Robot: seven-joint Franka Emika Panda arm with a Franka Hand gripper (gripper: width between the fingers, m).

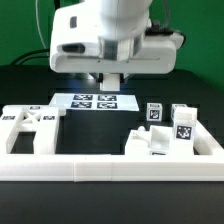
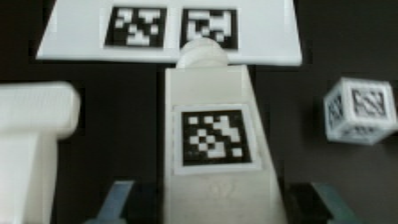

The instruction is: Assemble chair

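Between the jaws, a tagged white square leg (image 2: 215, 125).

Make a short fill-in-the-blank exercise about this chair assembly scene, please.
1. The tool holds a white leg that shows ___ tag in the wrist view.
2. The marker board shows ___ tags in the exterior view.
3. The X-braced panel lies at the exterior view's ___ side.
Missing words: one; four; left.
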